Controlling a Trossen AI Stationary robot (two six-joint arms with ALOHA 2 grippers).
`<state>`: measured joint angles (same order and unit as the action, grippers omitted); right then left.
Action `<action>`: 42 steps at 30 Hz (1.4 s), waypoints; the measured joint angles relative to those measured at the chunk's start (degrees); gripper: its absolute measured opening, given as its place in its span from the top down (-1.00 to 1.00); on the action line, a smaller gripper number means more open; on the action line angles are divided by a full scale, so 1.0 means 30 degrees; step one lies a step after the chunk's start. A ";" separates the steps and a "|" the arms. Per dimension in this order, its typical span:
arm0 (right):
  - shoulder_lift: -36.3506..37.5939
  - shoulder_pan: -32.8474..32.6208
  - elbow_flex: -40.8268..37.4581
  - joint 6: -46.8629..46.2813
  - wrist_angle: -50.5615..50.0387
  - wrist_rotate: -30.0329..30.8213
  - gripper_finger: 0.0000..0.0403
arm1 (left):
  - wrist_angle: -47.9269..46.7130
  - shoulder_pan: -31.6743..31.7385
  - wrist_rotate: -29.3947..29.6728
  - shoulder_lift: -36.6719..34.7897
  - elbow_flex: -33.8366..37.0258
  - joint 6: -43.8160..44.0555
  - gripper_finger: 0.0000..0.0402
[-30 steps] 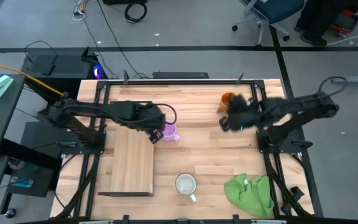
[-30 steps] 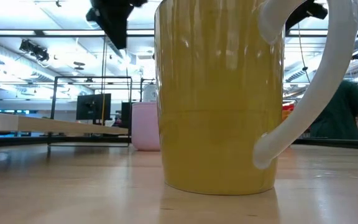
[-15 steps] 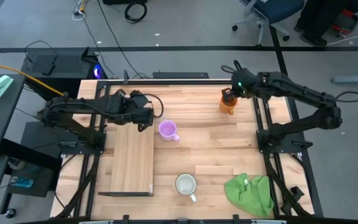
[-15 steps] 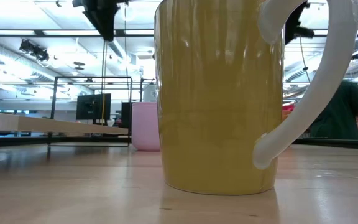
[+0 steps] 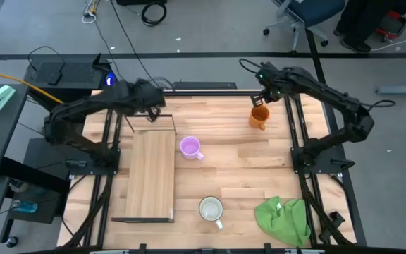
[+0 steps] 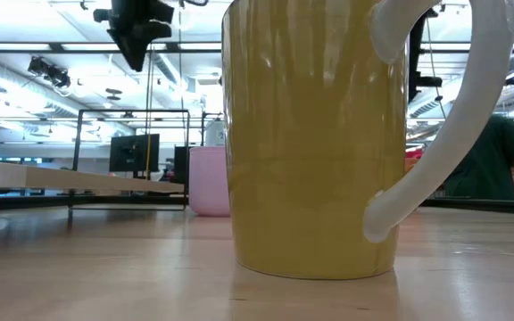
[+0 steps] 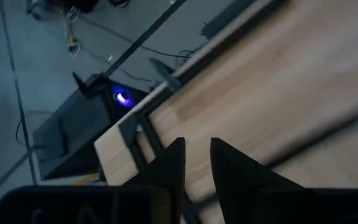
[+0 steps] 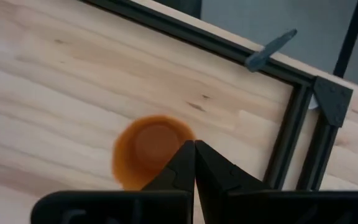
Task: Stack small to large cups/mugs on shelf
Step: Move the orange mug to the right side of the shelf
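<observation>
Grey floor [image 5: 210, 42] is surrounding the table, black cables [image 5: 129, 32] trailing across it. A blue office chair [image 5: 309, 14] is standing at the far side. Ceiling strip lights [image 6: 52, 49] are glowing in the low view; a monitor [image 6: 134, 153] is sitting behind.

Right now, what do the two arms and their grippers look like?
Both arms are dark, jointed and slender. The left gripper has two pointed black fingers on a black bar; the right gripper looks the same. A green light glows on the right arm.
</observation>
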<state>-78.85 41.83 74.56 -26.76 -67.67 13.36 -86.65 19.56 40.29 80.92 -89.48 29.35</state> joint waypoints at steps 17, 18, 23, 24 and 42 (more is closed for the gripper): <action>-0.0401 0.4297 -0.2329 0.1414 0.0152 -0.3391 0.91 | 0.5870 0.9975 -0.7964 -0.0730 -0.0011 -0.7965 0.59; -0.0412 0.4297 -0.2794 0.1667 0.0315 -0.3635 0.91 | 0.5980 1.0322 -0.8052 -0.0728 -0.0011 -0.8288 0.58; -0.0408 0.4552 -0.3767 0.1989 0.1207 -0.3749 0.91 | 0.6775 1.1831 -0.8096 -0.0726 -0.0011 -0.8895 0.55; -0.0394 0.4552 -0.3767 0.1967 0.1356 -0.3756 0.91 | 0.6819 1.2052 -0.8142 -0.0676 -0.0011 -0.8958 0.55; -0.0379 0.4129 -0.3767 0.1810 0.3041 -0.5090 0.45 | 0.7641 1.3448 -1.0213 0.0837 -0.0003 -1.0664 0.58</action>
<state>-79.99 54.22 63.26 -21.33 -58.54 -1.91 -63.73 59.91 9.66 83.43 -89.49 -2.65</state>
